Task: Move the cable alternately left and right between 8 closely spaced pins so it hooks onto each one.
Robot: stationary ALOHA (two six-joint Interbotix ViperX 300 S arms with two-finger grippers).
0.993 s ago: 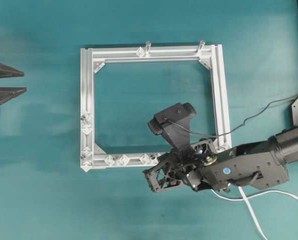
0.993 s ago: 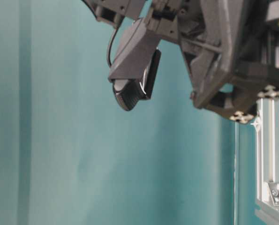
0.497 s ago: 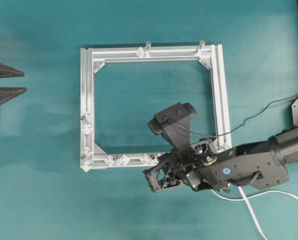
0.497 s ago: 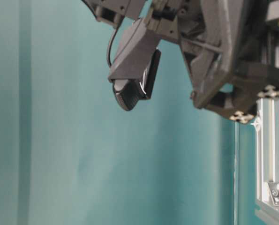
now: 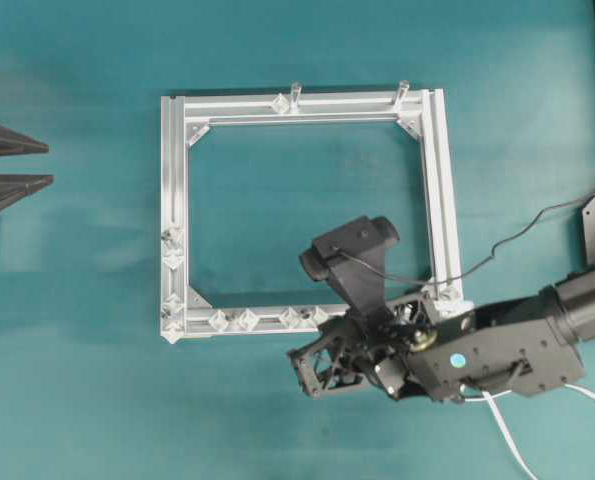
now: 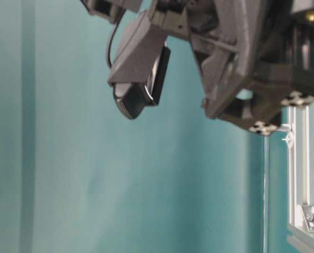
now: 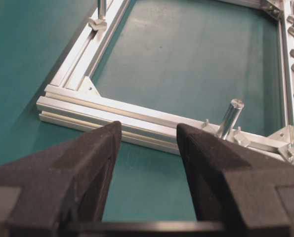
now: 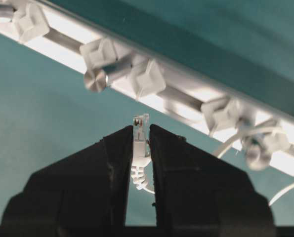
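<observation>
Right claw is pinched on the plug end of the cable, held just beside the pins on the silver frame. Left claw is spread wide above the bench, nothing held.

A teal table carries a square silver frame (lying flat)

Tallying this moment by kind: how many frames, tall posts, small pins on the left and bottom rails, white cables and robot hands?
Frame: 1
Tall posts: 2
Small pins: about 6
White cable: 1
Robot hands: 2 (left hand, right hand)
Total: about 12
</observation>
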